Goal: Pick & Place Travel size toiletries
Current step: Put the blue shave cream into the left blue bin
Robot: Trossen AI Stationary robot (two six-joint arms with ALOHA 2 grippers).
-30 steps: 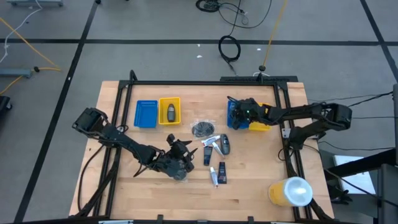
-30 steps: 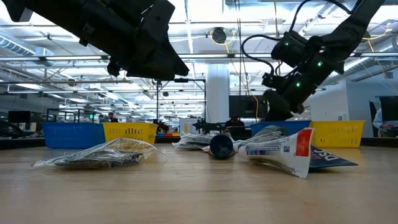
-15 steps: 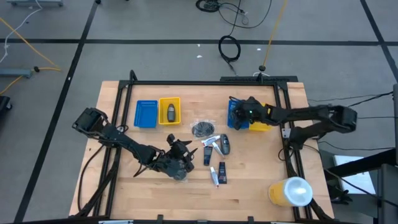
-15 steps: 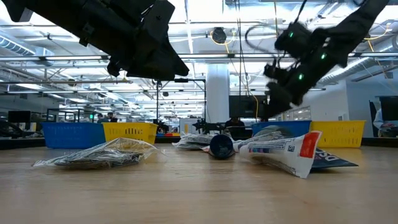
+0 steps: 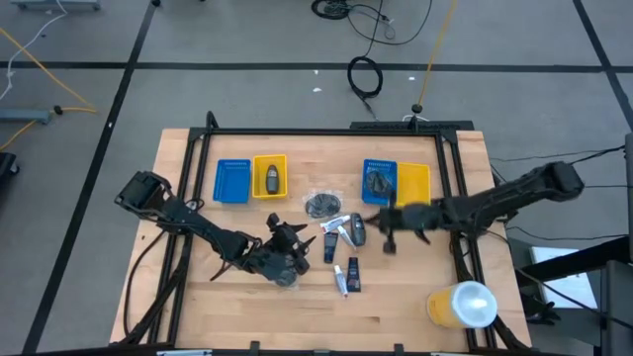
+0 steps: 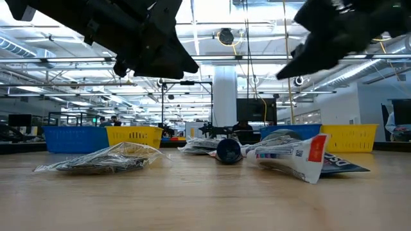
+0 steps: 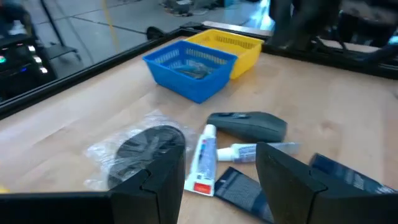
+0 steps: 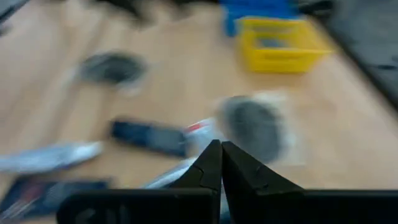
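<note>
No brand name can be read on any item; the white tube [image 6: 289, 156] lying on the surface [image 5: 396, 287] carries lines of small print and a red band near its end, too fine to make out.

The left arm reaches from the left edge toward the near middle of the surface, its left claw [image 5: 284, 259] low over a clear-wrapped disc [image 6: 103, 159]. Its fingers [image 7: 163, 180] stand partly apart and hold nothing; the wrist view looks between them at another wrapped disc [image 7: 144, 146], a dark grey oval piece [image 7: 249, 126], and a dark blue tube [image 7: 239, 193].

The right arm stretches from the right edge across the surface, its right claw [image 5: 388, 220] just right of the cluster of toiletries in the middle, fingertips pressed together and empty.

On the far side, a dark item lies in the right-hand blue tray [image 5: 378, 181], beside a yellow tray [image 5: 413, 178]. Another oval piece sits in the left-hand yellow tray [image 5: 269, 176], next to a second blue tray [image 5: 232, 181]. A big yellow cylinder [image 5: 461, 305] stands at the near right corner.
</note>
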